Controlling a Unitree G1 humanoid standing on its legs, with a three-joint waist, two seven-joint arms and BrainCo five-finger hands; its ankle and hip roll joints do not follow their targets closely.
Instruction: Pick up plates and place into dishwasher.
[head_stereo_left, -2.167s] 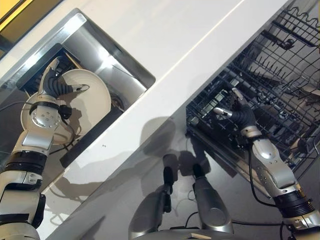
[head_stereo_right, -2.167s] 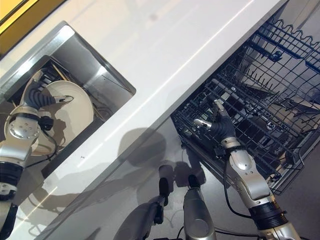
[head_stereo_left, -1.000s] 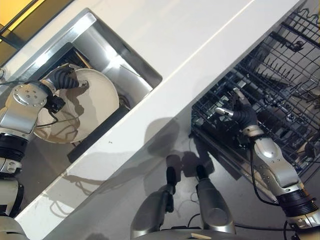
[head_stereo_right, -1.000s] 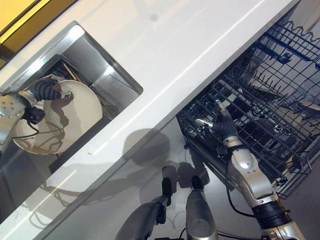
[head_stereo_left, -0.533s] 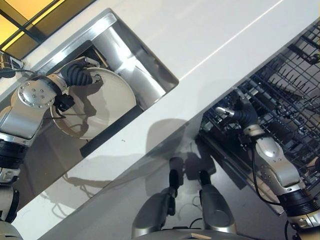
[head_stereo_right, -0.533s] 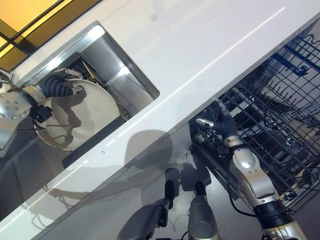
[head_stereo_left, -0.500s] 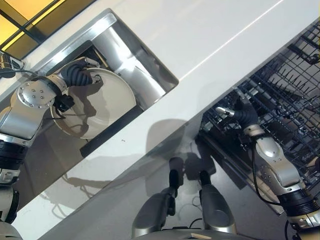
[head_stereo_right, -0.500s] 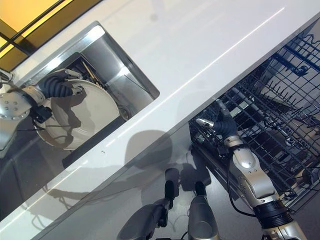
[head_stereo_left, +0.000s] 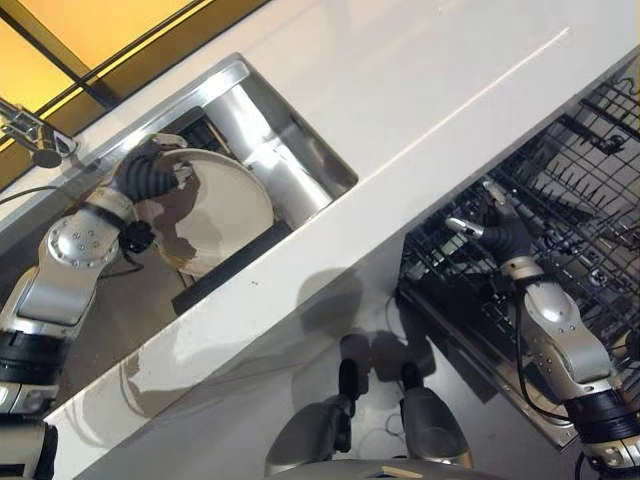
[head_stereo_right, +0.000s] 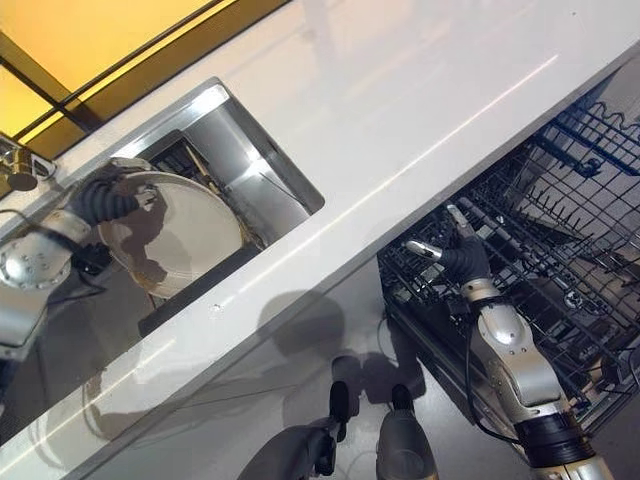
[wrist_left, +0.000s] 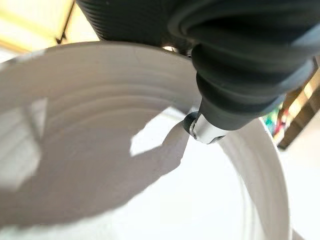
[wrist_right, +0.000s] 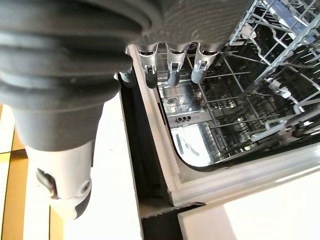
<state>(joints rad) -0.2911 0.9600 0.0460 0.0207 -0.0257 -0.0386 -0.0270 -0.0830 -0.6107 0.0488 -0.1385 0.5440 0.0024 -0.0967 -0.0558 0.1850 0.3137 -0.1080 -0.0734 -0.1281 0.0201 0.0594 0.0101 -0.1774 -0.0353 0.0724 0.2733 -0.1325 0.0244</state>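
Plate (head_stereo_left: 215, 215) sits tilted in the sink (head_stereo_left: 280, 165) at far left, left hand (head_stereo_left: 150, 178) curled over its rim. Right hand (head_stereo_left: 503, 232), fingers relaxed, hovers above dishwasher rack (head_stereo_left: 580, 170) at right. Transfer just begun.

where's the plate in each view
Left eye view: the white plate stands in the sink, upper left, left hand curled on its rim.
Right eye view: same spot, upper left.
Left wrist view: the plate spans the frame past the thumb.
Right wrist view: dishwasher rack instead.
Shared landmark: the sink.
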